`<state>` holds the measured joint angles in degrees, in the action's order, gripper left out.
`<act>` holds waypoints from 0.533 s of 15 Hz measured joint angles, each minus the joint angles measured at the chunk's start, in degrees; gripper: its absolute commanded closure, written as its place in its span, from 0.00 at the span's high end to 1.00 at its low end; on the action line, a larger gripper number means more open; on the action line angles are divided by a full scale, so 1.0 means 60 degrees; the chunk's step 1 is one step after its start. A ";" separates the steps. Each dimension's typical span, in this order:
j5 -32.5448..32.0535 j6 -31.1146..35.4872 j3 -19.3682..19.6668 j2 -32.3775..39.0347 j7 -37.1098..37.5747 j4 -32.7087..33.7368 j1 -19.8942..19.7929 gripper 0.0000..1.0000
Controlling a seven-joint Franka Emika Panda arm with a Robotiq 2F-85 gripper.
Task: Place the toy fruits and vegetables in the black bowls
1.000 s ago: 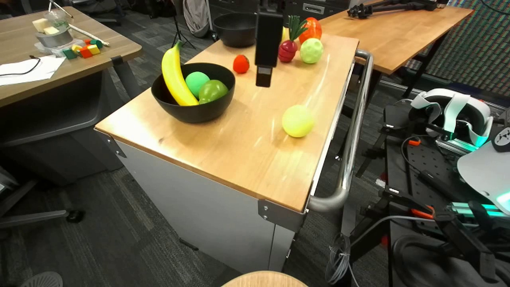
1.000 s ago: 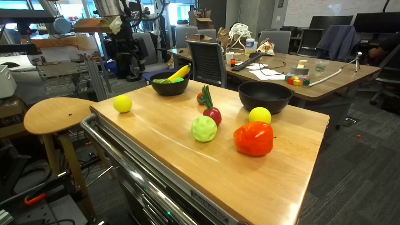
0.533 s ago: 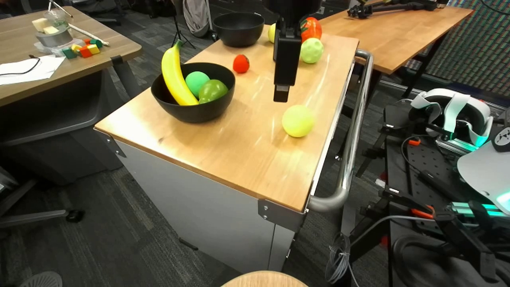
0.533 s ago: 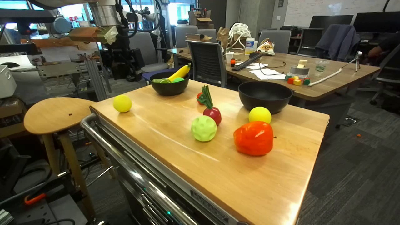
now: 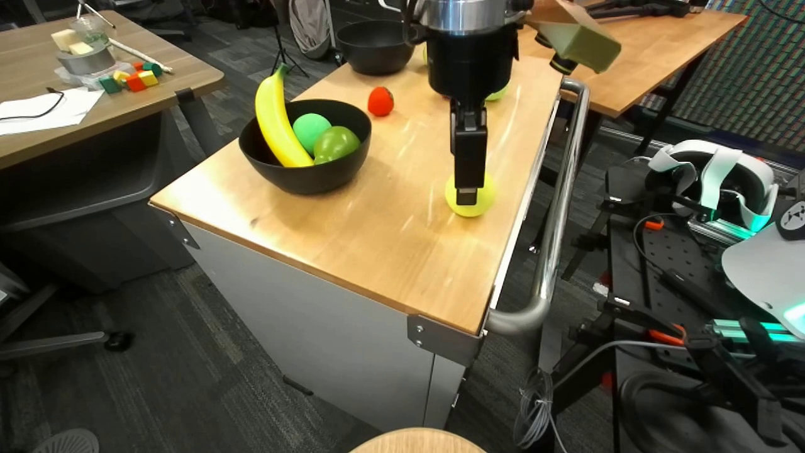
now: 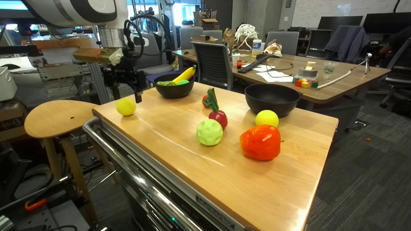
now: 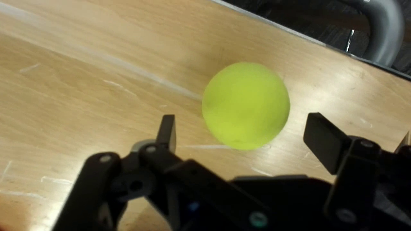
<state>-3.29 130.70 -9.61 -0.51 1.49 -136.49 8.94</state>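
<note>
Wrist view: one black two-fingered gripper (image 7: pixel 245 136), jaws spread wide. One smooth yellow-green plastic ball (image 7: pixel 246 106), resting on a pale varnished wooden tabletop (image 7: pixel 80 96); as I look down it shows between the jaws, a gap to either side. One thick grey metal handle (image 7: pixel 387 29), beyond the tabletop's edge.

In an exterior view: the gripper, pointing down, covering part of the yellow-green ball from my side. One round matte black bowl (image 5: pixel 314 181), standing near an edge of the wood and containing one curved yellow plastic banana (image 5: pixel 277 119), tipped up past the rim; one mint-green plastic ball (image 5: pixel 310 131); one darker green, glossy, rounded piece (image 5: pixel 338 143). One small red-orange rounded piece (image 5: pixel 380 101), on the wood near this bowl. One second matte black bowl (image 5: pixel 376 60), toward the far end.

In an exterior view: the gripper over one end of the tabletop, one of its tips just beside the yellow-green ball. Nearer to me, all on the wood: one pale green dimpled ball (image 6: pixel 209 132); one dark red root vegetable with green leaves (image 6: pixel 219 118), partly behind it; one bright yellow plastic ball (image 6: pixel 267 118), just in front of the second bowl; one large glossy orange-red pepper (image 6: pixel 260 142), partly hiding the bright yellow ball, touching or apart I cannot tell. One pale wooden stool (image 6: pixel 57 117), past that end.
</note>
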 measured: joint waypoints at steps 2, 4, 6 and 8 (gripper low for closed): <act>-0.0028 -0.0107 -0.0008 0.0174 0.0004 -0.0002 0.0000 0.75; -0.0068 -0.0185 -0.0010 0.0319 0.0004 -0.0002 0.0000 0.66; -0.0105 -0.0206 -0.0019 0.0445 0.0003 -0.0002 0.0001 0.49; -0.0116 -0.0219 -0.0025 0.0503 -0.0003 0.0003 0.0002 0.35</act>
<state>-3.98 129.39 -9.76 2.50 1.48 -136.47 8.95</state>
